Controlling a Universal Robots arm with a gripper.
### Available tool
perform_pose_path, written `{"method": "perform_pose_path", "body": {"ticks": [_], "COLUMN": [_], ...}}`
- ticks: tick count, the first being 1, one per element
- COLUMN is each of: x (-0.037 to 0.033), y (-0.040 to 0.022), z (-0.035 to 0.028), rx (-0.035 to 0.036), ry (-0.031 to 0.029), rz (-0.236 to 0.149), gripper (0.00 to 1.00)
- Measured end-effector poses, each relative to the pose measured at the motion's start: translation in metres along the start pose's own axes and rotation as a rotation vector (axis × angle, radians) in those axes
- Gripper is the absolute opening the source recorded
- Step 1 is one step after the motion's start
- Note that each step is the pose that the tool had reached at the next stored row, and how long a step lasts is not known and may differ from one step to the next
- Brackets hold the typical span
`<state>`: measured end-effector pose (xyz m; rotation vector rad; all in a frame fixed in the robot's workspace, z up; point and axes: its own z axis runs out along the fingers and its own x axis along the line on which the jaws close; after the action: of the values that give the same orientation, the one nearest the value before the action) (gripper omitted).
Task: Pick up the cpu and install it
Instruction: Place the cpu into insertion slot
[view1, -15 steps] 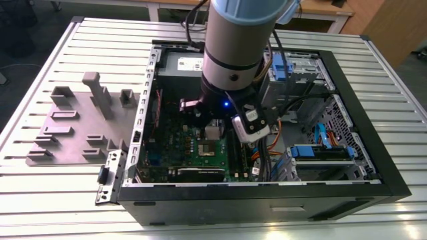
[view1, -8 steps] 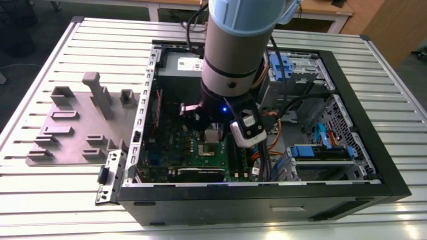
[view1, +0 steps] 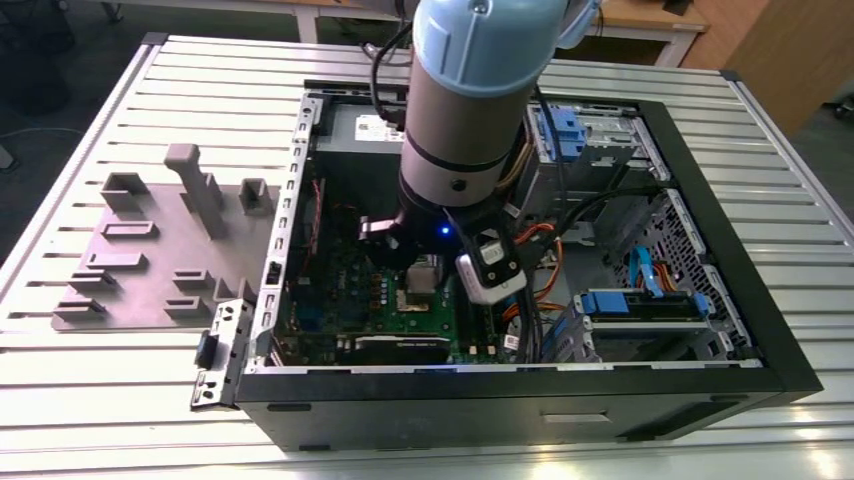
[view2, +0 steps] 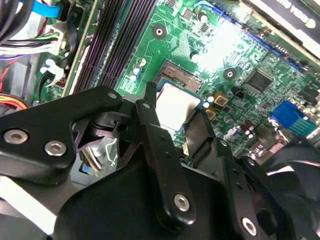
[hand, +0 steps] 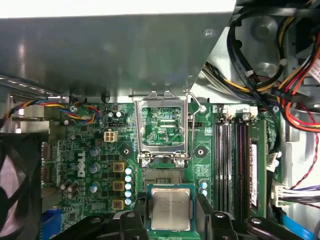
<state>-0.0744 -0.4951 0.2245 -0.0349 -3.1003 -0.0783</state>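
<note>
A slatted metal table (view1: 107, 400) is carrying an open PC case (view1: 694, 200) lying on its side. Inside it, the cpu (hand: 170, 208) is hanging lid-up just over the green board (hand: 90, 150). The gripper (hand: 171, 217) is clenching it by two opposite edges between its black fingers (hand: 141, 215). In the first wrist view the bare socket (hand: 160, 176) is sitting just beside the cpu, with its silver bracket (hand: 162, 127) standing flipped open beyond. Memory slots (hand: 232, 165) are running alongside. The arm (view1: 467, 100) is reaching down into the case, and a grey fixture plate (view1: 147, 260) is lying on the table at the exterior view's left.
</note>
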Motion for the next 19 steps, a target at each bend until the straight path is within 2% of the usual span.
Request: {"method": "perform_pose_path", "body": {"ticks": [3, 7, 14, 19], "x": [0.0011, 0.0010, 0.0048, 0.0048], "y": [-0.0003, -0.0003, -0.0010, -0.0014], "z": [0.0048, 0.0054, 0.0176, 0.0259], "rx": [0.0000, 0.0000, -0.0004, -0.0051], "ry": [0.0000, 0.0000, 0.0000, 0.0000], "rz": [0.000, 0.000, 0.000, 0.000], "gripper": [0.47, 0.47, 0.47, 0.47]}}
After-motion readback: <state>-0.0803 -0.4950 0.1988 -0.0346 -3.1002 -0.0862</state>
